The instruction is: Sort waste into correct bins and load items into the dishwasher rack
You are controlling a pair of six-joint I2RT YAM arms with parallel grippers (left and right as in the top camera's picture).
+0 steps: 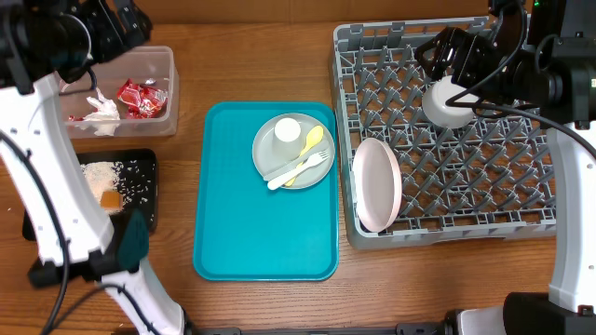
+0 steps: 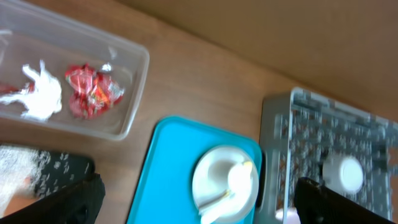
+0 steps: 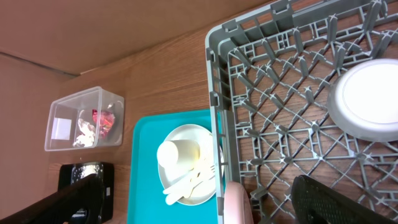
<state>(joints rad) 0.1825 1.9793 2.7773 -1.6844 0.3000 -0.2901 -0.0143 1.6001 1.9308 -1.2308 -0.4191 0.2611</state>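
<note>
The red wrapper and white napkin lie in the clear tub. Rice and an orange cube sit in the black tray. A grey plate carries the cup, spoon and fork. In the rack a white plate stands on edge and a bowl lies upside down. My left gripper hangs open and empty by the tub's far side. My right gripper is open and empty just beyond the bowl.
The grey plate rests on a teal serving tray between the black tray and the rack. My left arm's white links cross the table's left side next to the black tray. Bare wood shows along the front edge.
</note>
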